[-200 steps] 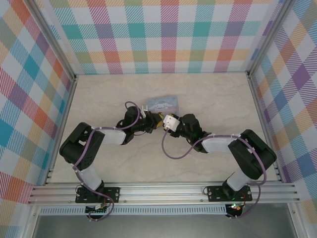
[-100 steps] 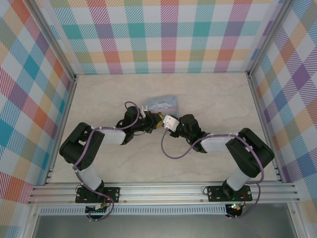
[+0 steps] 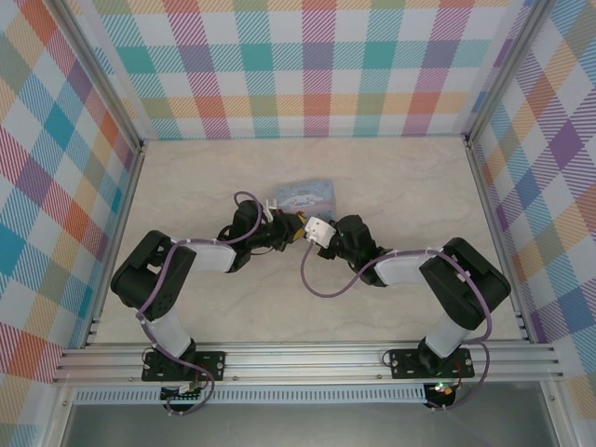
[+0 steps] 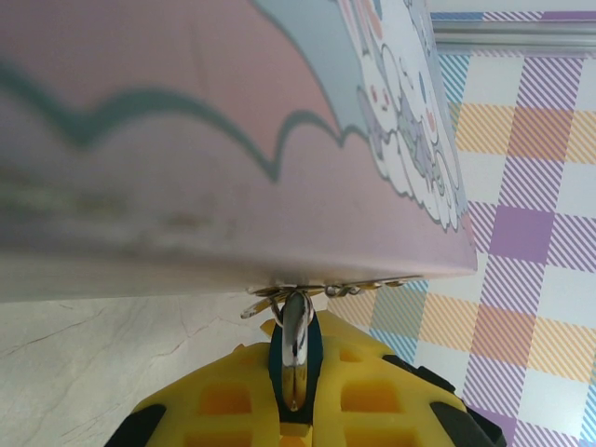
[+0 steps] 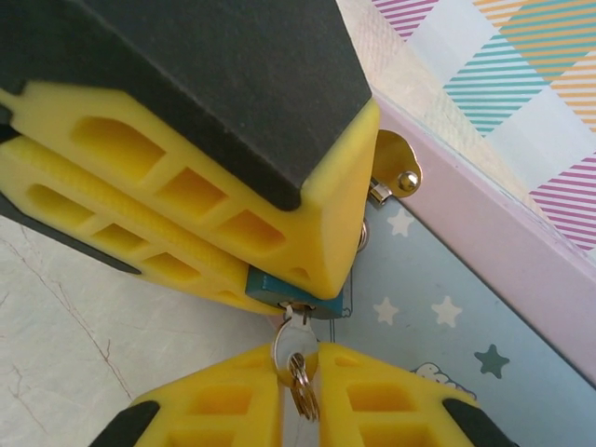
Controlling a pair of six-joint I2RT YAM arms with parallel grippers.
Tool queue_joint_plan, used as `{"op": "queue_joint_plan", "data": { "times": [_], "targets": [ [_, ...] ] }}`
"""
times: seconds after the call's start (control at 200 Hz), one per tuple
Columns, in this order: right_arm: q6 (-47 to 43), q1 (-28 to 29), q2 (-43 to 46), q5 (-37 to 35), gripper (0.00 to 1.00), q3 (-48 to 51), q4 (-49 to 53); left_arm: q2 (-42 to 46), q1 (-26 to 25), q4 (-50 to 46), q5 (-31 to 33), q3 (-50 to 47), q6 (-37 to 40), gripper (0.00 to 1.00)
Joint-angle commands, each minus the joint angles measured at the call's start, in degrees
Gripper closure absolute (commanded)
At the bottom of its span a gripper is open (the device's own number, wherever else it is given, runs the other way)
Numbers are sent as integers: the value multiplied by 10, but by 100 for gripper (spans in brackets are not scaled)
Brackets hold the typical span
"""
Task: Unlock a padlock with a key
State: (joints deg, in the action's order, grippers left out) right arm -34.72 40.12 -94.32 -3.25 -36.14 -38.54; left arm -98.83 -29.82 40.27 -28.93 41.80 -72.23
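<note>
Advice for turning: mind first the cartoon-printed tin (image 3: 303,196), lying on the table (image 3: 410,186) just behind both grippers, and avoid dragging it. Keep the left gripper (image 4: 296,382) clamped closed on the teal padlock (image 5: 291,296), close by the tin's golden clasp (image 5: 396,172). Finish closing the right gripper (image 5: 298,377) on the head of the key (image 5: 292,337), with blade seemingly already inside the keyhole. Rotate gently about the key's own axis, without pulling sideways; otherwise risk of slipping or bending. Compared with 1 second ago: slight shift of the right arm toward the left gripper; no visible change for tin or left arm.
</note>
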Motion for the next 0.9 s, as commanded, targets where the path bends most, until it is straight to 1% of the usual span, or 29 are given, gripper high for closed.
{"op": "queue_joint_plan", "data": {
  "times": [0.0, 0.205, 0.45, 0.59, 0.81, 0.895],
  "targets": [
    [13, 4, -4, 4, 86, -19, -16, 24, 6, 13, -10, -6, -5, 100],
    [20, 4, -6, 16, 90, -21, -11, 24, 6, 11, -10, -5, -2, 100],
    [46, 4, 2, 59, 92, -33, 20, 26, 6, -9, -10, -3, 12, 100],
    [68, 5, 7, 85, 93, -42, 50, 25, 5, -16, -9, -3, 19, 100],
    [111, 4, 9, 121, 94, -57, 67, 21, 2, -18, -9, -2, 29, 100],
    [137, 3, 7, 146, 94, -61, 68, 20, 2, -15, -9, -2, 34, 100]
  ]
}}
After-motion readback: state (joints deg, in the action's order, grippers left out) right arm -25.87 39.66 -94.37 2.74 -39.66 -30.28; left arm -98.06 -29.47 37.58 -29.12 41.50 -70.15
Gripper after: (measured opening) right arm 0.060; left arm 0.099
